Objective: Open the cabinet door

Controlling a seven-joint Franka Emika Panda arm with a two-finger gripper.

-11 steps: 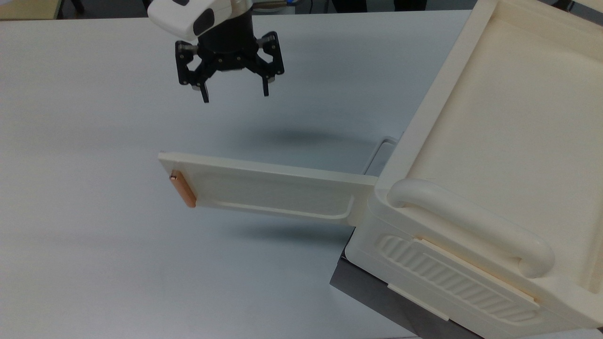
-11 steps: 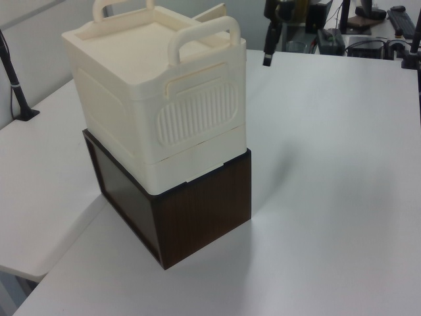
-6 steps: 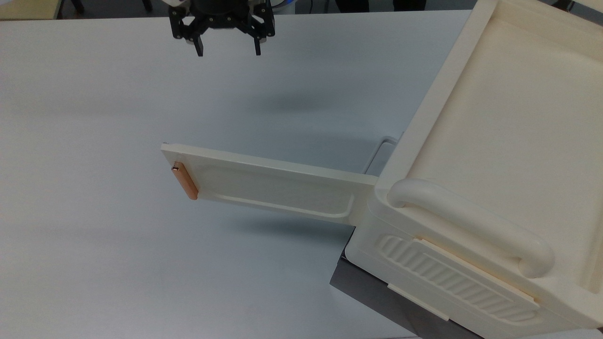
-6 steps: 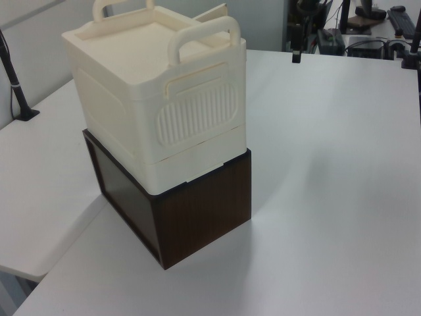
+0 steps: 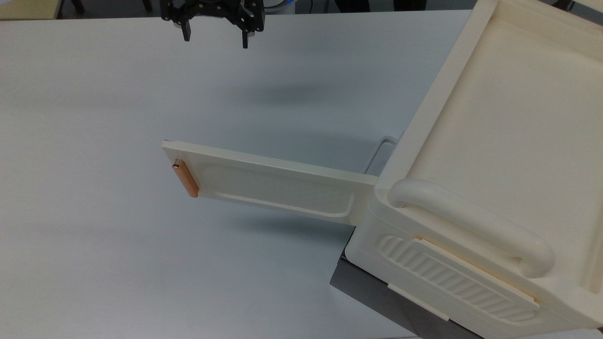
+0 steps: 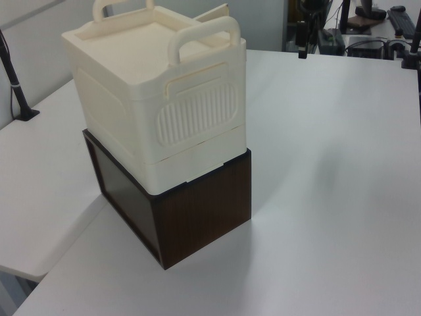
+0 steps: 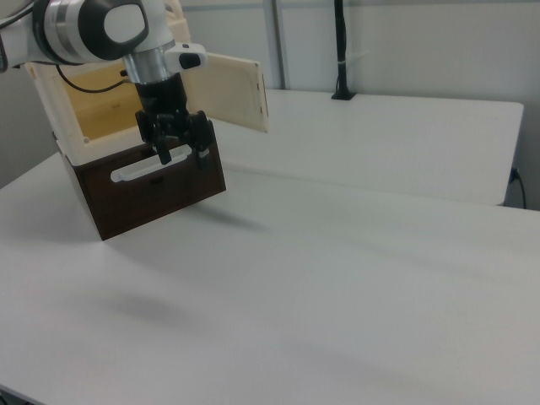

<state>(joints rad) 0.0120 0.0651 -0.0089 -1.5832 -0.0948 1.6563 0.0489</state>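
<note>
The cream cabinet (image 5: 509,117) sits on a dark brown box at the top view's right. Its cabinet door (image 5: 273,186) stands swung wide open, reaching out to the top view's left over the table, with the copper bar handle (image 5: 185,179) at its free end. My gripper (image 5: 215,40) hangs open and empty at the top view's upper edge, far from the handle and touching nothing. In the right view the gripper (image 7: 181,158) hangs in front of the brown box, below the open door (image 7: 232,89), and the cabinet (image 7: 76,101) shows its yellowish inside. In the left view the gripper (image 6: 302,43) is well to the right of the cabinet (image 6: 158,92).
The dark brown box (image 6: 191,204) under the cabinet has a white bar handle (image 7: 148,169) on its front. The white table (image 5: 118,259) spreads wide around the door. A black pole (image 7: 342,51) stands at the back in the right view. Desk clutter (image 6: 368,26) lies beyond the table.
The gripper has drawn away from the door toward the top view's upper edge, staying open. The door's free end has swung slightly further toward the top view's top.
</note>
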